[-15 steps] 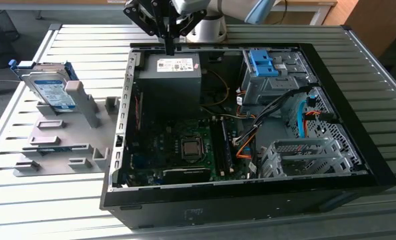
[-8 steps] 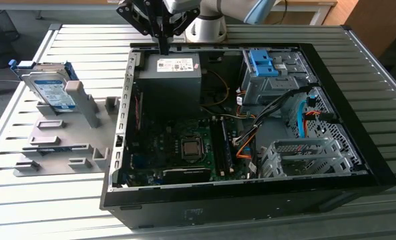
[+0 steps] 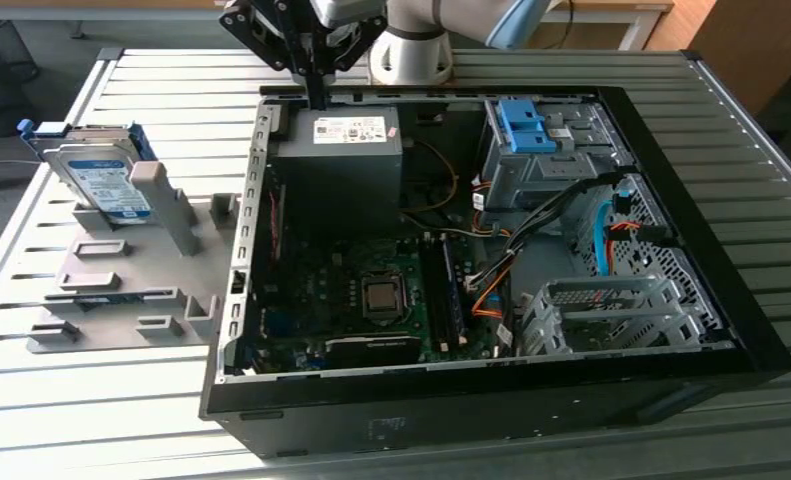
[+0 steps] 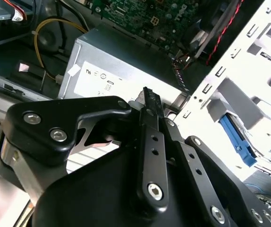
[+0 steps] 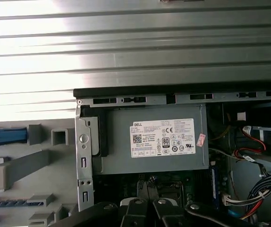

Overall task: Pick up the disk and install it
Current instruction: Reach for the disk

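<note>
Clearly the pick-up has not begun: the disk stands on edge in the grey holder at far left, untouched. To its right, the gripper hangs clenched and empty over the computer case's far-left corner. A grasp would call for spread fingers.

A white label with a square code and certification marks was seen on the power supply box, a pink sticker beside it. A white-and-blue label was borne by the disk; its print could not be read.
</note>
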Robot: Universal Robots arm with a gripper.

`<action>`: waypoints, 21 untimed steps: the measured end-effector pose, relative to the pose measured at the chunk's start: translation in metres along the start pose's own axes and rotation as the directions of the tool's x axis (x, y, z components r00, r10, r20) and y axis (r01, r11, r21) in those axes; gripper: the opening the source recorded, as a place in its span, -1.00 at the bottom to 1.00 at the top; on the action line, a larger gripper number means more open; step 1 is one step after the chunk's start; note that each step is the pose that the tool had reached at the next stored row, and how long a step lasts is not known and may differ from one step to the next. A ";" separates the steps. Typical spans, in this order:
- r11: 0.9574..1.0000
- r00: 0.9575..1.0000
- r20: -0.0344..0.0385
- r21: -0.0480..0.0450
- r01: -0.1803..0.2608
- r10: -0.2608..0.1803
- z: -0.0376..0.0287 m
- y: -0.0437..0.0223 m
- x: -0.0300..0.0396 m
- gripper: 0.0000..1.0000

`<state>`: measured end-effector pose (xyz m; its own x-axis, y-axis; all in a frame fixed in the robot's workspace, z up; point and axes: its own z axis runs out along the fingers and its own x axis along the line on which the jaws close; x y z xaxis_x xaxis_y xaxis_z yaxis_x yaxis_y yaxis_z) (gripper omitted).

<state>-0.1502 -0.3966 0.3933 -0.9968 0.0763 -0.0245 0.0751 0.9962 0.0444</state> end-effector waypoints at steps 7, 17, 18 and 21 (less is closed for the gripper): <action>1.000 1.000 0.000 0.000 0.000 0.000 -0.0001 -0.0004 0.0085 -0.79; 1.000 1.000 0.000 0.000 0.000 0.000 -0.0003 -0.0008 0.0217 -0.79; 1.000 1.000 0.000 0.000 0.000 0.000 -0.0003 -0.0009 0.0230 -0.79; 1.000 1.000 0.000 0.000 0.000 0.000 -0.0003 -0.0009 0.0272 -0.79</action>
<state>-0.1774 -0.3954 0.3928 -0.9968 0.0761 -0.0245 0.0750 0.9962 0.0444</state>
